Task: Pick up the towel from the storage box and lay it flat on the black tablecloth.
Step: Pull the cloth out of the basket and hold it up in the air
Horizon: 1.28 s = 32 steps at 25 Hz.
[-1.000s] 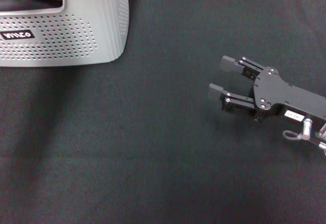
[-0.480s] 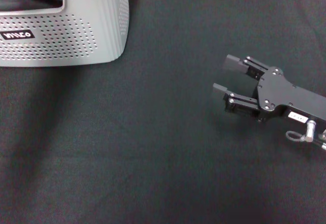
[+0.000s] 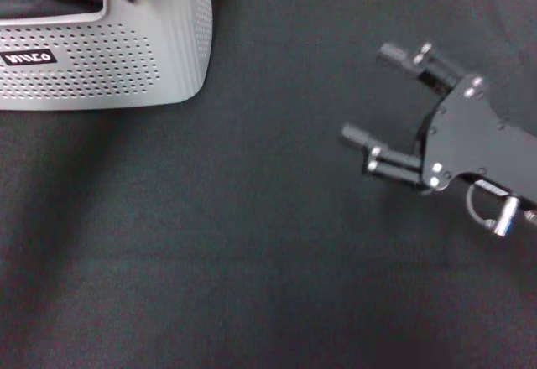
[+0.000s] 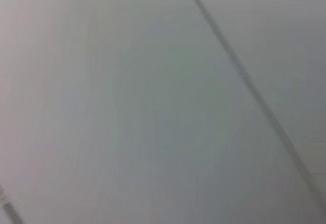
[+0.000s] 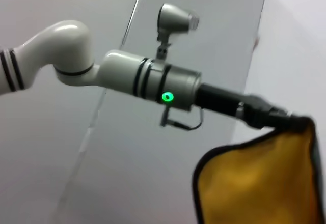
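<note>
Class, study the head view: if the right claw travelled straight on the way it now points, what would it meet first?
Probably nothing at once: the open right claw points toward the robot's left over bare black tablecloth; the storage box lies farther left, likely the first thing it would meet.

Setting: you are looking at a robot test bench, most likely a lab. Evidence: black tablecloth (image 3: pixel 252 243) spread across the whole work surface; one grey storage box (image 3: pixel 109 59) with a label at its corner; plain pale wall panels (image 4: pixel 127 107) with a thin seam; white robot arm (image 5: pixel 102 71) showing a green indicator light.
</note>
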{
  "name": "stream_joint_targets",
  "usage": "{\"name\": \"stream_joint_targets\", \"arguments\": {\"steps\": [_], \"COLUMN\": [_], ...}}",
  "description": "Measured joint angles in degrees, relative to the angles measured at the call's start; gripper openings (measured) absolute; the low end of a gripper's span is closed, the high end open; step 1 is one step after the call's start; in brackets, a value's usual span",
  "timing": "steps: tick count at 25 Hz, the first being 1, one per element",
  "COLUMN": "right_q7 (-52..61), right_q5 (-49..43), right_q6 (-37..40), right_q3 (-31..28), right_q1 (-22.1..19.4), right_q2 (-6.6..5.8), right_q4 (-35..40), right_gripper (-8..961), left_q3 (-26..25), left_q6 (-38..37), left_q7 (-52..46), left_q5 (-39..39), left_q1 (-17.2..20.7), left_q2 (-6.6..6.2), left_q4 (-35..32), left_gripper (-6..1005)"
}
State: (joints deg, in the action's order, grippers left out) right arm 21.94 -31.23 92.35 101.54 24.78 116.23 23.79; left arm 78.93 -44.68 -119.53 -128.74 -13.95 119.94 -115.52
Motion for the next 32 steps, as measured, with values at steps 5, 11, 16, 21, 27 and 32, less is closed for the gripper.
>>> {"name": "stream_joint_targets", "arguments": {"steps": [5,11,16,21,27,32], "right_q7": [-13.7,-26.1,-35.5,-37.1,-37.9,-38.2], "right_q5": [8.7,19.2,27.5,28.1,30.6,31.6], "right_q6": [0.1,1.7,2.0,0.6,-4.4,-6.0], "right_q3": [2.9,7.4,13.4,13.5,13.5,13.6], "right_q1": [-2.6,-3.3,-3.1,-1.5,4.2,7.0], "right_q2": [0.03,0.03,0.04,0.04,0.05,0.05], "right_q4": [2.8,3.9,6.4,8.0,7.9,7.6], "right_gripper": [727,701,676,602,563,559], "left_q3": [-2.7,-8.8,-12.6,-12.3,-12.0,-11.7], "left_q6": [-5.3,-15.1,-20.7,-21.9,-23.0,-23.2], "left_q7": [0.3,1.0,1.9,2.1,2.2,2.2], "left_q5": [8.5,19.4,27.4,28.3,28.8,28.8], "left_q1": [-1.2,-2.7,-2.9,-3.2,-4.0,-3.8], "left_q2": [-0.10,-0.16,-0.16,-0.16,-0.16,-0.09], "left_q4": [-0.4,-0.4,-0.4,-0.4,-0.2,-0.1], "left_gripper": [22,22,22,22,22,22]}}
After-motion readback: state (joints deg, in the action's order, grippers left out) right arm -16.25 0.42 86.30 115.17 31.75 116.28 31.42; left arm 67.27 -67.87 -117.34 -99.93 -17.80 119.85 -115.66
